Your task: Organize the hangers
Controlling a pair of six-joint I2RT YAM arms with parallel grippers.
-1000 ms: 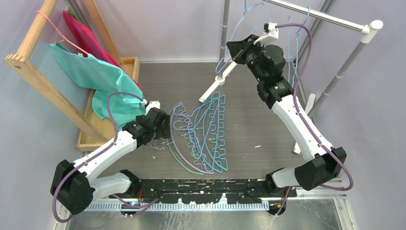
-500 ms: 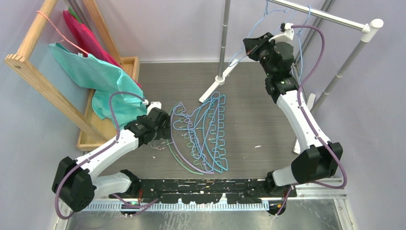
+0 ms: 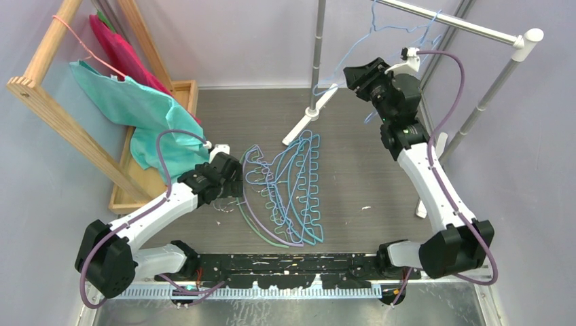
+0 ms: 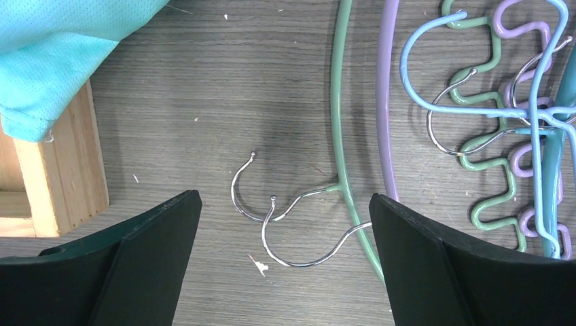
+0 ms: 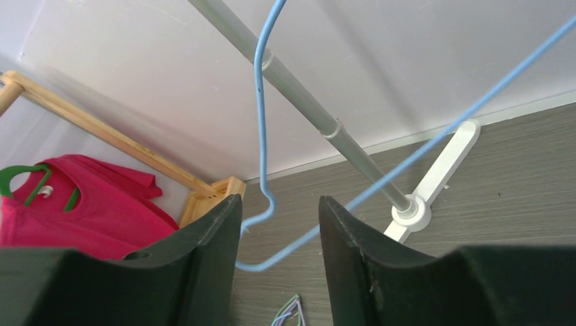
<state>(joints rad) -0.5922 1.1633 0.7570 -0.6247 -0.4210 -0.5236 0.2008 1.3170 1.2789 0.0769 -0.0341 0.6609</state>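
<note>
Several arched hangers point(image 3: 292, 187) in teal, green and lilac lie in a pile on the floor, with a light-blue wire hanger point(image 4: 421, 102) among them. My left gripper point(image 3: 234, 185) is open and empty just left of the pile. In the left wrist view it point(image 4: 285, 204) hovers over the metal hooks point(image 4: 299, 258) of the green hanger point(image 4: 337, 102) and the lilac hanger point(image 4: 387, 102). My right gripper point(image 3: 354, 73) is raised by the silver rail point(image 3: 462, 24). A light-blue wire hanger point(image 5: 260, 81) hangs from the rail, its lower corner between the parted jaws of the right gripper point(image 5: 280, 204), not clamped.
A wooden rack point(image 3: 54, 102) at the left carries a teal cloth point(image 3: 129, 102), a pink garment point(image 3: 122, 54) and a thin pink wire hanger point(image 3: 75, 41). The rail's upright and white foot point(image 3: 309, 115) stand behind the pile. More light-blue wire hangers hang further along the rail.
My right gripper has moved to the right and slightly down, and the light-blue wire hanger has moved right with it. The left arm has barely moved.
</note>
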